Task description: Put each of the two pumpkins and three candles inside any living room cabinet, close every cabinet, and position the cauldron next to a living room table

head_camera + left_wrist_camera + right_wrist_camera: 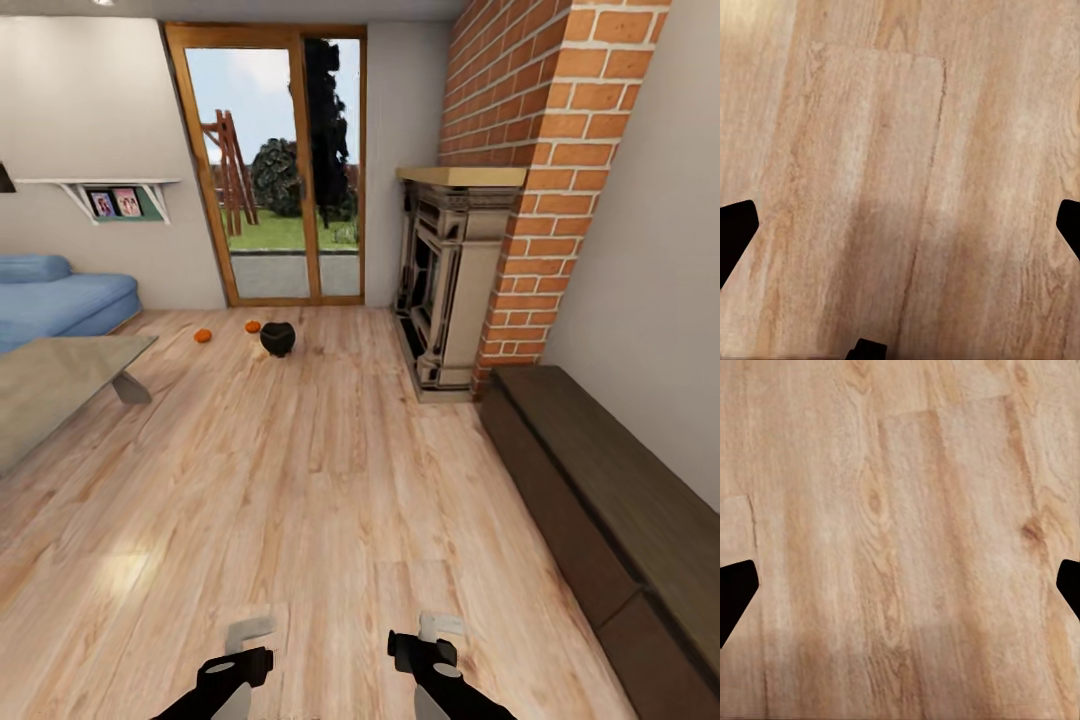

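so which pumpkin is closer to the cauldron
The right-hand pumpkin, just left of the black cauldron; the other pumpkin lies farther left, toward the table.

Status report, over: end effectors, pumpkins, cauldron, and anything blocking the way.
Both end effectors open, empty, over bare floor. Two pumpkins and cauldron on floor near glass door. Cabinet at right, shut. Path ahead unobstructed.

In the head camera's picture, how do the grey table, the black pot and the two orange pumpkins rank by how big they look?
Largest to smallest, as they look in the head view:
1. The table, though it sits nearer the camera and is cut off at the picture's edge.
2. The cauldron.
3. The two pumpkins, which look about alike; I won't rank them.
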